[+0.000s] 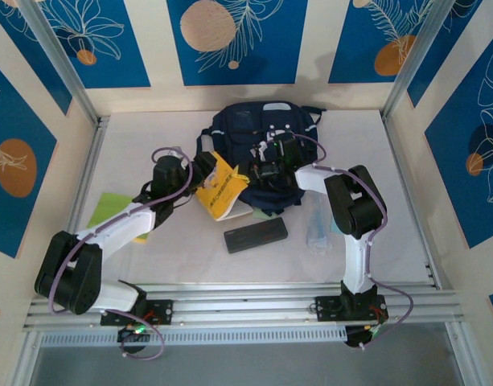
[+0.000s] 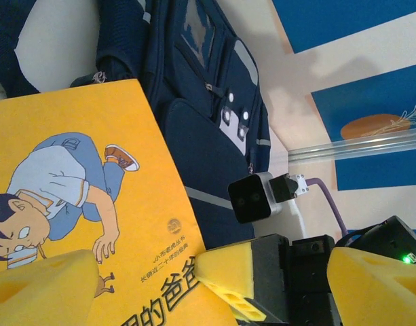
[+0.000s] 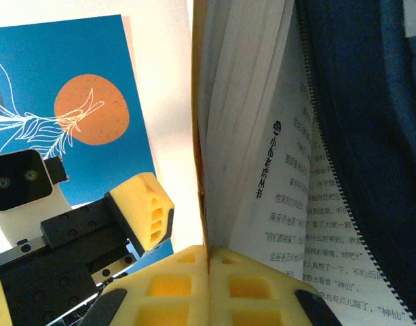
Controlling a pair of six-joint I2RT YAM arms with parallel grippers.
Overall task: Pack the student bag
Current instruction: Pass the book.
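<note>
The student bag [image 1: 266, 129] lies at the far middle of the desk [image 1: 190, 259]. The right end effector [image 3: 208, 268] is closed on the cover edge of a yellow book [image 2: 92, 170] just before the bag. The left end effector [image 2: 211, 292] stands wide open at the book, gripping nothing.

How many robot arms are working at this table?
2. The left arm comes in from the left beside the yellow book; the right arm bends in from the right toward the student bag.
</note>
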